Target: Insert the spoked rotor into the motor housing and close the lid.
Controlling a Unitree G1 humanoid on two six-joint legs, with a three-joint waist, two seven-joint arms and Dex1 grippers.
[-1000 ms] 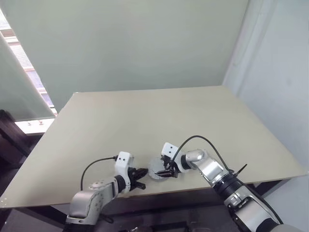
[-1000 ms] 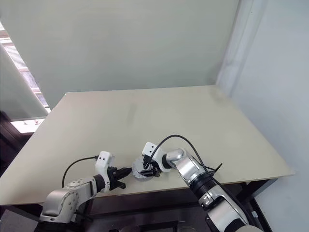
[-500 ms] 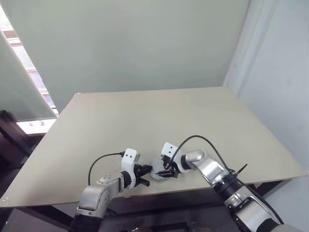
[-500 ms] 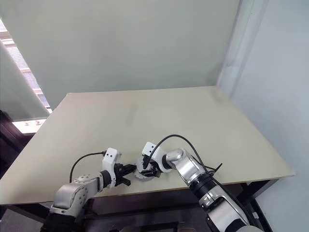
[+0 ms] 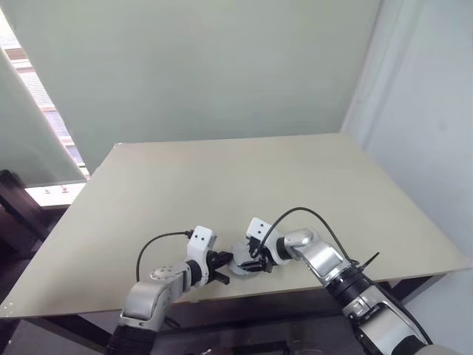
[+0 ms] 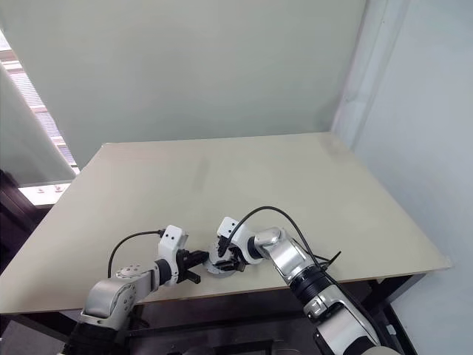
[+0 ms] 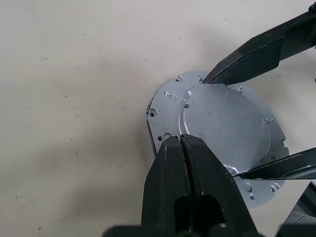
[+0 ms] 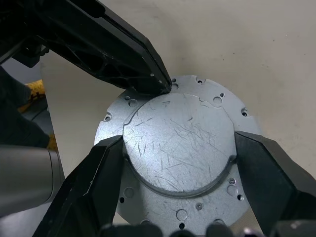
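A round silver-grey metal disc (image 8: 177, 123) lies flat on the table near its front edge. It has a flange with small holes and a raised, scratched middle plate. I cannot tell whether it is the lid or a face of the motor housing. The spoked rotor is hidden. My right gripper (image 8: 177, 140) is shut on the raised plate, one finger on each side. My left gripper (image 7: 180, 140) is shut, and its joined tips touch the disc's flange on the left side. Both grippers meet at the disc (image 5: 240, 264).
The beige table (image 5: 244, 185) stretches bare behind the disc to a pale green wall. Its front edge runs just in front of both wrists. A black cable (image 5: 310, 214) loops above my right wrist.
My left arm has swung in toward the disc, and its shut tips now rest against the flange. The right gripper and the disc have stayed put.
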